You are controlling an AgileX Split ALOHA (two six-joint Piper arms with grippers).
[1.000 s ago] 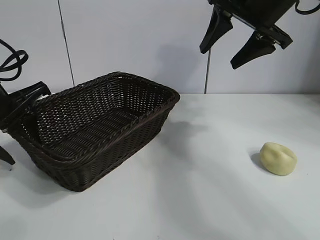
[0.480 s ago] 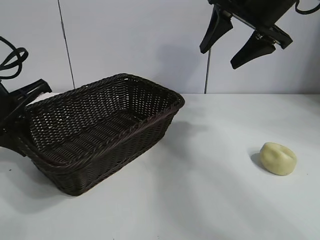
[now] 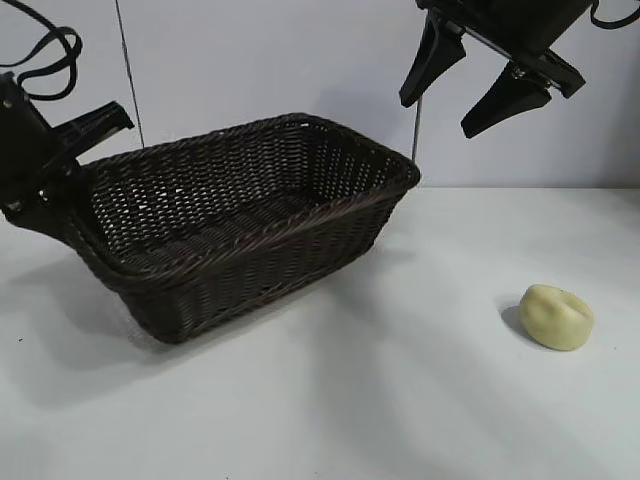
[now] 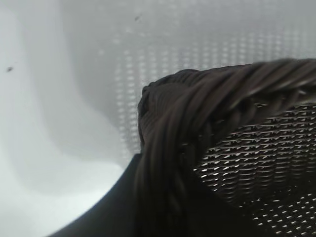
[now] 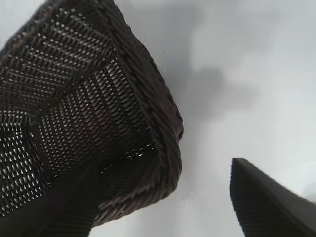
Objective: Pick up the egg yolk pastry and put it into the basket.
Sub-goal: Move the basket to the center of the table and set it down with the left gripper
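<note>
Basket (image 3: 250, 225): it sits tilted, the end by the left arm raised off the white surface (image 3: 400, 400) and the far corner toward the middle also riding high. To me that reads as the basket being carried or dragged by its rim rather than resting where someone set it.
Left pincer (image 3: 62, 185): closed down tight on the braided rim at the basket's left end. The left wrist view shows the thick braid pinched right at the camera, which fits a firm hold.
Why that grip: my guess is the left arm is bringing the basket closer to the pastry, so the drop will be short.
Egg yolk pastry (image 3: 557, 317): lying alone on the surface at the right, well apart from the basket, with nothing touching it. Its dented top faces up.
Right pincer (image 3: 475, 85): hangs high above the surface, between basket and pastry, fingers spread wide and holding nothing. It looks to be waiting for its turn.
Task so far: the pastry is not yet picked up.
Hidden, left side: the left pincer's fingertips are lost behind the wicker and its own dark body, so I cannot see exactly how they sit on the rim.
Hidden, right side: the right arm is cut off at the top edge.
Right wrist view: only the basket's corner (image 5: 163, 143) and two dark fingers (image 5: 266, 197) show, and the pastry is out of sight there.
</note>
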